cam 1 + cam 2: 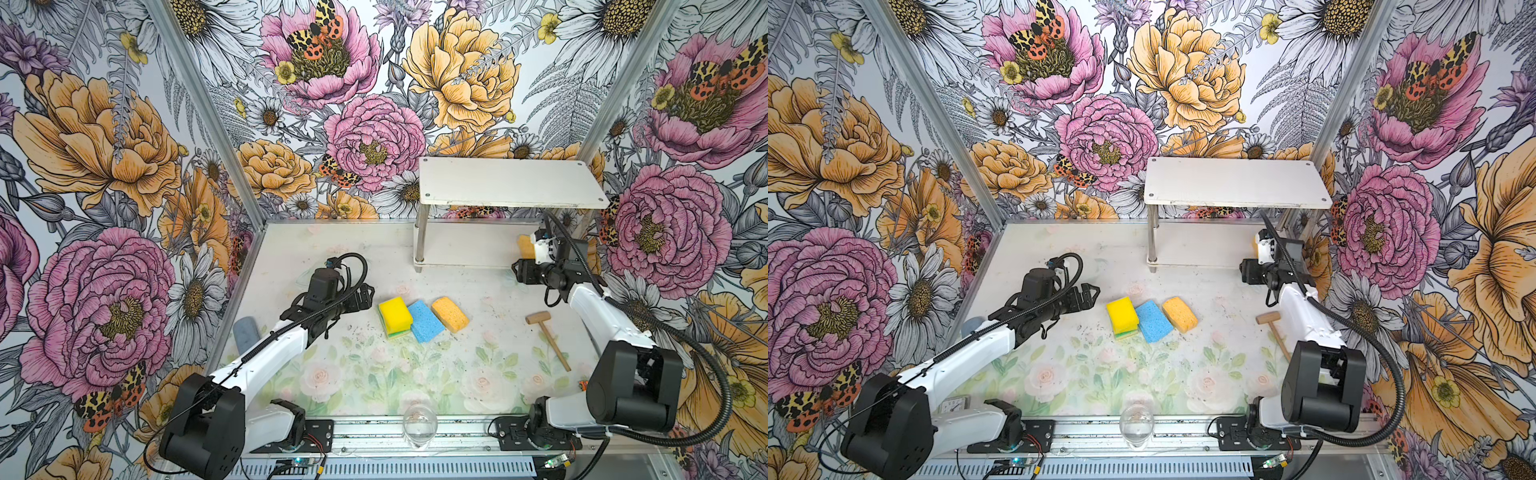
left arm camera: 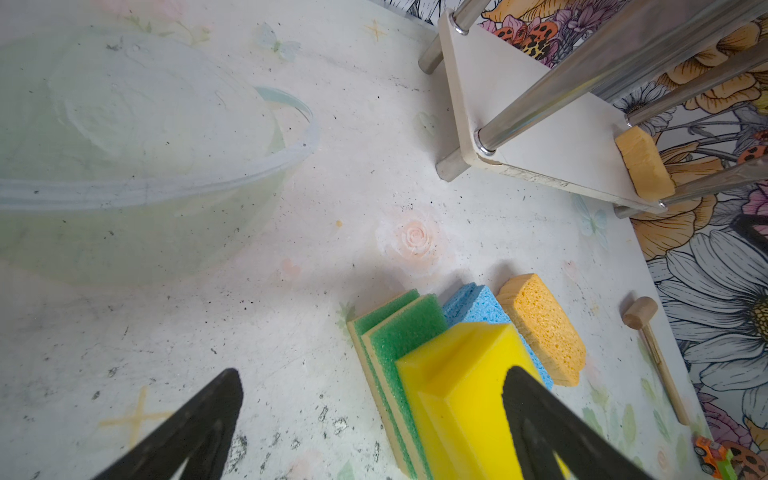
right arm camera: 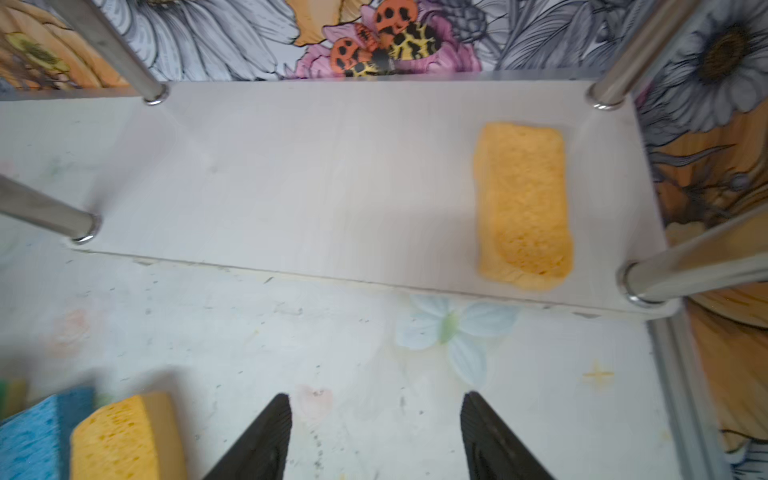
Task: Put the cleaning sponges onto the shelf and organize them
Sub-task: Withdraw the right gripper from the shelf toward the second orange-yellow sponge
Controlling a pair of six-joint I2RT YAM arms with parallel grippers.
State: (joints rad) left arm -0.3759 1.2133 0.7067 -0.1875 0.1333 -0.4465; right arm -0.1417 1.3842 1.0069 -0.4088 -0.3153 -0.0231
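The shelf [image 1: 511,183] stands at the back right. One orange-yellow sponge [image 3: 523,203] lies on its lower board [image 3: 291,174], at the right end. On the table, side by side, are a bright yellow sponge [image 1: 395,313] stacked on green-topped sponges [image 2: 399,328], a blue sponge [image 1: 424,322] and a second orange-yellow sponge [image 1: 450,313]. My left gripper [image 1: 361,297] hovers open just left of the yellow stack, holding nothing. My right gripper [image 3: 374,415] is open and empty, in front of the lower board and apart from the sponge there.
A wooden mallet [image 1: 548,338] lies right of the sponges. A clear glass [image 1: 419,424] stands at the front edge. A grey-blue cylinder [image 1: 246,330] sits by the left wall. A clear bowl [image 2: 145,166] shows in the left wrist view. Metal posts [image 3: 665,278] flank the lower board.
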